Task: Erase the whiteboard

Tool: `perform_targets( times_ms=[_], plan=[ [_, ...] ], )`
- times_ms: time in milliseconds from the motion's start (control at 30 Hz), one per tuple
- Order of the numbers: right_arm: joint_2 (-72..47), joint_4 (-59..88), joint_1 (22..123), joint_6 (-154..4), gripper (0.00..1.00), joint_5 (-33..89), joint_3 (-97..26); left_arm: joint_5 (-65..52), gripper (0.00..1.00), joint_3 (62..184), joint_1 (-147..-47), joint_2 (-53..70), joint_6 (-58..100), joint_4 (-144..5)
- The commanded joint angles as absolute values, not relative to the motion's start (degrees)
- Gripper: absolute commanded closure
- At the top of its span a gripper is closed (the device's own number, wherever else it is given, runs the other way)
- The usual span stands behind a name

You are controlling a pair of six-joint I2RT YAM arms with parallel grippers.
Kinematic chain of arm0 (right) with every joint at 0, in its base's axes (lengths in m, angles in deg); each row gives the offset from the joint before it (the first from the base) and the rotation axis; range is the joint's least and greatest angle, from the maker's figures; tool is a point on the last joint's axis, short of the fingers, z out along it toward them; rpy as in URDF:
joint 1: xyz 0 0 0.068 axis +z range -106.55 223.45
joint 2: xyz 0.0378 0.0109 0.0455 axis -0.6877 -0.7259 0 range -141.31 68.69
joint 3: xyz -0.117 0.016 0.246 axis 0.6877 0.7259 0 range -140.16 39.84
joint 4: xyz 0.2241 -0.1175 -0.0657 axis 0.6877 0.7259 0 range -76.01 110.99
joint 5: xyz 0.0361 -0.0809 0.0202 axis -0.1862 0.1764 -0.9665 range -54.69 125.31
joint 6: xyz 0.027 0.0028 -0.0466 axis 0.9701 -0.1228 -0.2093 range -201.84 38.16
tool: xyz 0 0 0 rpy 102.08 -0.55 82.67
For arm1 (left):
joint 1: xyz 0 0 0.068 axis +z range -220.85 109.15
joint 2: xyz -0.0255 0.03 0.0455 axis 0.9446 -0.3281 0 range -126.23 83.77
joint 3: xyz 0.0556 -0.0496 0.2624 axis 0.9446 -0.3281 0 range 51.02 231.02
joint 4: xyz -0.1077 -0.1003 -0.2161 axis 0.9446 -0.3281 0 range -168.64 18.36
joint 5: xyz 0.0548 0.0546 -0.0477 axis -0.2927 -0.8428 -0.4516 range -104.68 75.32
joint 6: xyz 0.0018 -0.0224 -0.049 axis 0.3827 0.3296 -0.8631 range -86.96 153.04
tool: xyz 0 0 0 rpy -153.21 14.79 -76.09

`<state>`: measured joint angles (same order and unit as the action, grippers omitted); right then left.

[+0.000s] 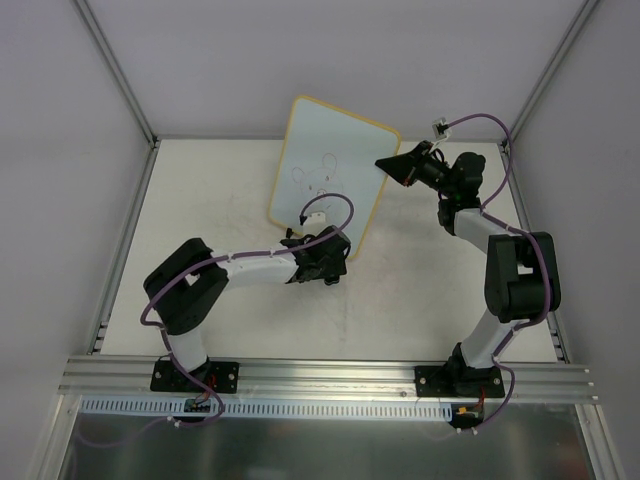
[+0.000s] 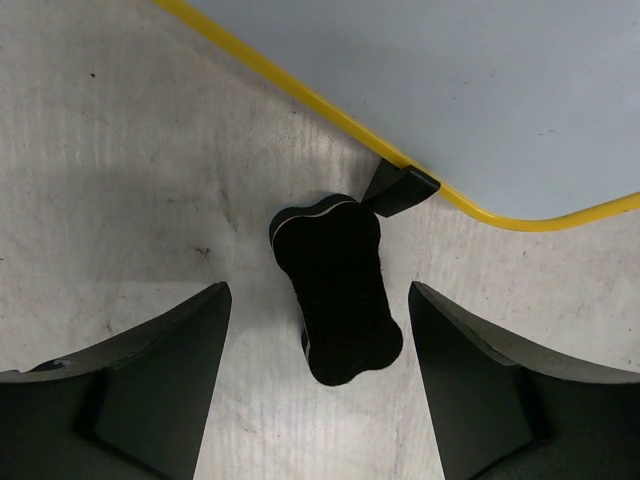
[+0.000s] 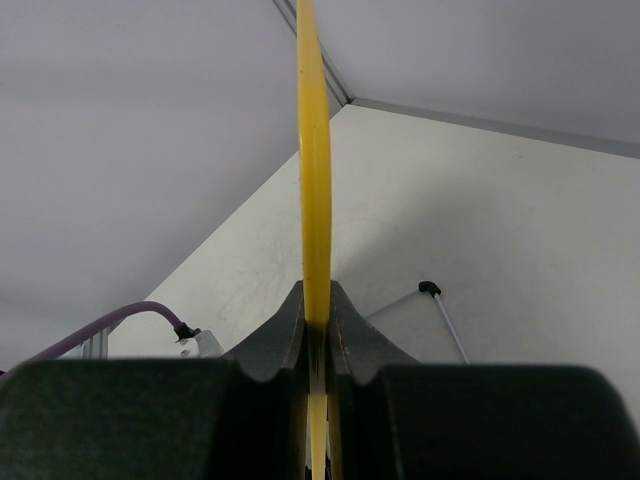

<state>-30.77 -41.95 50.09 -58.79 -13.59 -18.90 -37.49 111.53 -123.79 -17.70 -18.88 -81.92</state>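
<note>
While the right gripper (image 3: 317,305) stands clenched on the thin yellow rim of the large white rectangular whiteboard (image 1: 322,170), the jaws of the left gripper (image 2: 320,288) hang apart, released. Between them, touching neither, a small black waisted eraser block (image 2: 340,310) lies on the pale table (image 2: 120,150), just beside the board's black foot (image 2: 400,188).

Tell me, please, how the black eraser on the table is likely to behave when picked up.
The eraser looks small, so probably light. Its narrow waist should seat the left jaws, standing open either side, with little slip. It lies flat on the table, so rolling seems unlikely, though an off-centre squeeze might twist it.
</note>
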Motion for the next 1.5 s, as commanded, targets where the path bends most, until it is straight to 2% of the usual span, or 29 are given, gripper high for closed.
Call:
perform_targets(
  times_ms=[0,167,333,467,533,633,667,900,933,967,1167,1467],
  plan=[
    [-29.66,-41.38,50.66,-62.24,1.0,-12.77,-18.61,-37.71,0.29,113.6,-124.46,-19.5,-19.96,-83.33],
    [-29.83,-41.47,50.66,-62.24,1.0,-13.03,-18.78,-38.32,0.3,113.6,-124.46,-19.59,-20.05,-83.33],
    [-29.92,-41.47,50.66,-62.15,1.0,-13.03,-18.78,-38.84,0.42,113.16,-124.55,-19.77,-20.05,-83.33],
    [-30.01,-41.47,50.66,-62.24,1.0,-13.2,-18.78,-39.64,0.43,112.46,-124.55,-18.54,-19.52,-83.33],
    [-30.01,-41.38,50.66,-62.24,1.0,-13.2,-18.87,-39.73,0.47,112.28,-124.63,-18.01,-19.17,-83.24],
    [-30.1,-41.47,50.66,-62.24,1.0,-13.29,-18.87,-39.82,0.72,112.46,-124.72,-17.92,-18.9,-83.33],
    [-30.1,-41.38,50.75,-62.24,1.0,-13.29,-18.87,-39.73,0.76,112.46,-124.72,-18.01,-18.9,-83.24],
    [-30.18,-41.38,50.66,-62.15,1.0,-13.38,-18.87,-39.82,0.77,112.37,-124.9,-17.75,-18.11,-83.24],
    [-30.18,-41.3,50.66,-62.15,1.0,-13.38,-18.87,-39.99,0.93,112.28,-124.9,-17.66,-17.94,-83.24],
    [-30.18,-41.38,50.66,-62.24,1.0,-13.38,-18.87,-39.99,0.99,112.19,-124.9,-17.31,-17.41,-83.24],
    [-30.27,-41.3,50.75,-62.15,1.0,-13.38,-18.96,-42.97,1.0,109.82,-124.9,-11.96,-13.73,-83.24],
    [-30.36,-41.29,50.92,-62.24,1.0,-13.29,-18.96,-42.38,1.0,105.61,-120.95,5.44,-3.46,-78.7]
  ],
)
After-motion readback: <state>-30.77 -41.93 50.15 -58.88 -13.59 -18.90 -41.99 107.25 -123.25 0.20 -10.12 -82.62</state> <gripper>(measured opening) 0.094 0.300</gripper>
